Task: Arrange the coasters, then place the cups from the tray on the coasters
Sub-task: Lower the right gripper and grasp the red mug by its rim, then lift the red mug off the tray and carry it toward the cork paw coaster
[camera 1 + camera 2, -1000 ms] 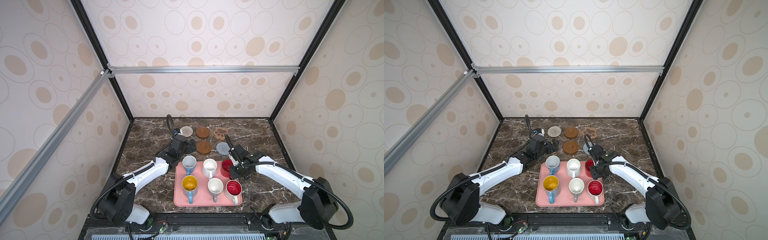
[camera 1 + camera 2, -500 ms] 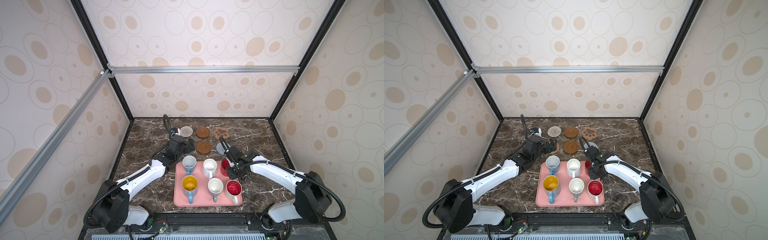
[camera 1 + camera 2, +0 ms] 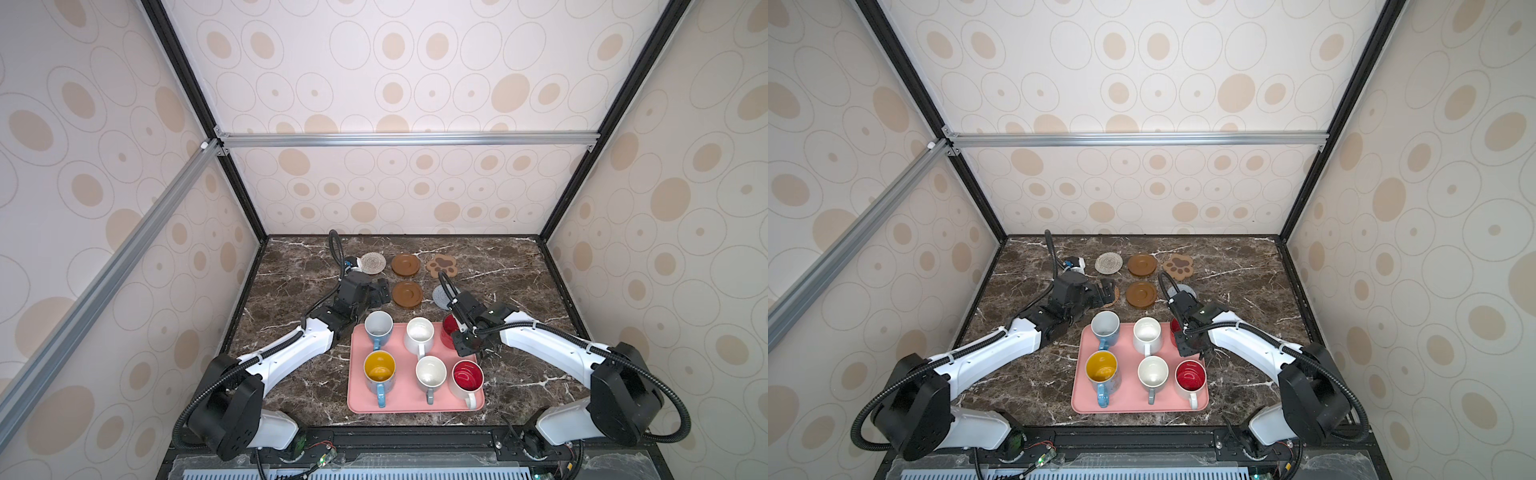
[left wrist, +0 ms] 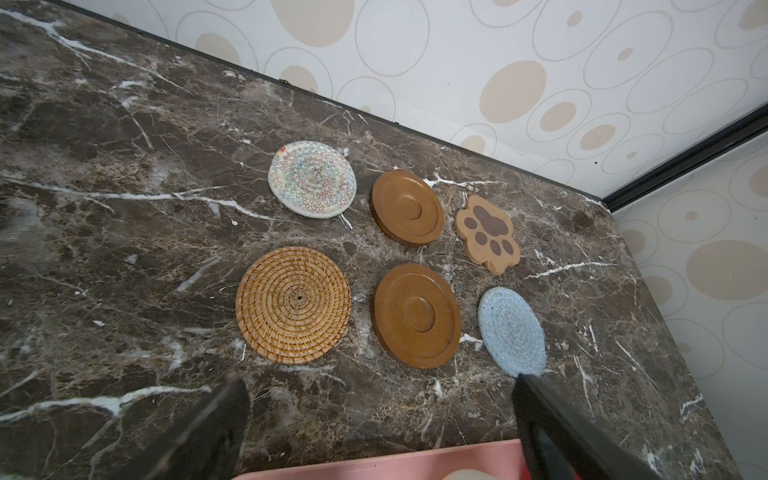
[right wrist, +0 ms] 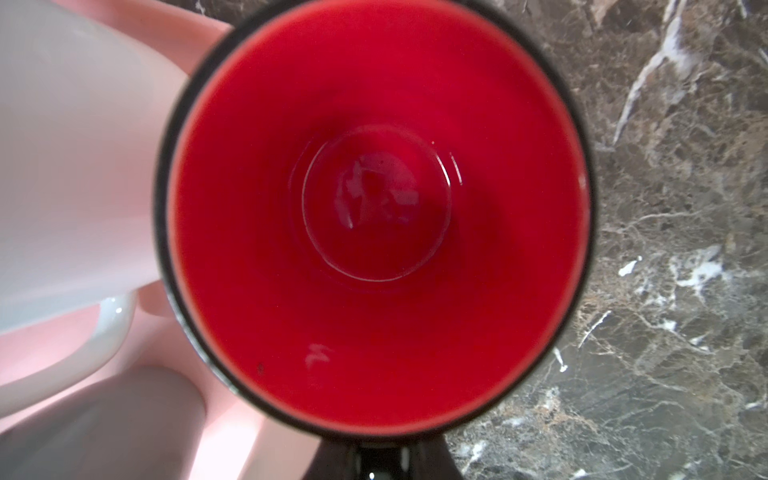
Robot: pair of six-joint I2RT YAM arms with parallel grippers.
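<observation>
Fingers (image 4: 224, 415) of the left gripper (image 4: 378, 380) stand wide apart beside the tan rattan round coaster (image 4: 293, 305), near-left of 6 mats laid 2 rows by 3 on the far dark marble tabletop (image 3: 286, 286). Nearer, the large pink rectangular tray (image 3: 415, 405) carries 6 handled mugs; the right gripper (image 3: 465, 348) is clamped on the all-red mug (image 3: 448, 328) at its far-right corner.

- Red mug (image 3: 448, 330), at the tray's (image 3: 415, 409) 1 o'clock corner — mostly hidden behind the right arm (image 3: 540, 338).
- Rattan coaster (image 3: 1116, 296), 9 o'clock of the nearer brown disc (image 3: 1140, 294) — only a sliver shows.
</observation>
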